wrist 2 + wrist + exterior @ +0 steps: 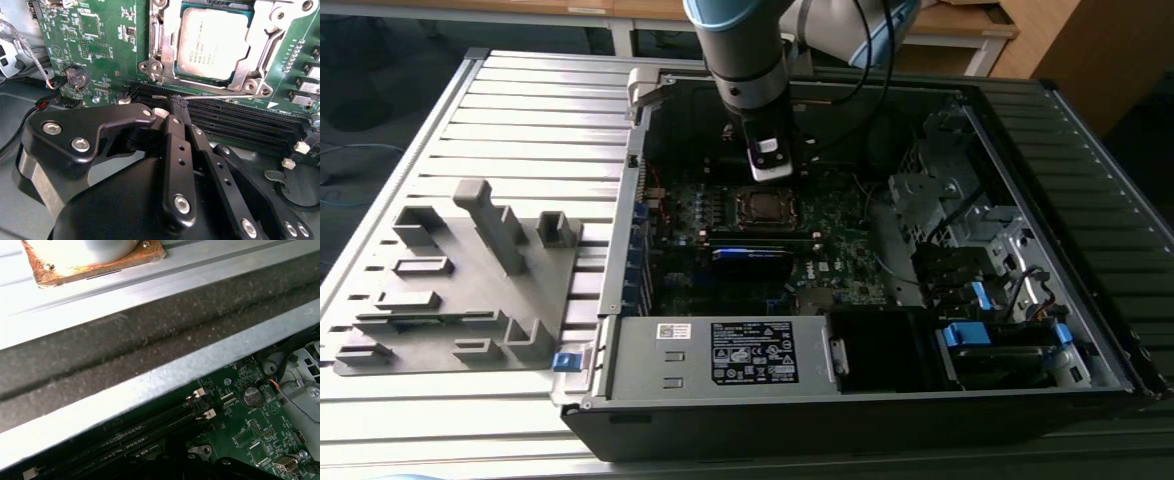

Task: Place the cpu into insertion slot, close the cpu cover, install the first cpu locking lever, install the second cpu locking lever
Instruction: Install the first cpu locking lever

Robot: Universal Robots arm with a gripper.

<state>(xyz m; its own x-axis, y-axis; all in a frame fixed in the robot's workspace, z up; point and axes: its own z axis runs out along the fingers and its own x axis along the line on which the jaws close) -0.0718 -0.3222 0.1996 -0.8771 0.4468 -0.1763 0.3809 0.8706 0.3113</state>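
Observation:
The cpu (212,42), a square chip with a dull silver top, lies flat in its socket on the green motherboard (100,45). The cpu cover (262,37), a silvery frame, lies down around it. A thin wire locking lever (220,94) runs along the socket's edge beside the memory slots. My gripper (179,103) has its black fingers (172,140) together, and their tips meet the lever's hooked end. In the exterior view my gripper (767,172) hangs inside the open computer case, just behind the socket (761,206).
Black memory slots (240,125) run next to the socket, and a coin battery (76,76) sits beyond the fingers. The power supply (747,350) fills the case's front, with drive cages (961,230) on the exterior view's right. A grey fixture (454,290) lies outside on the slatted table.

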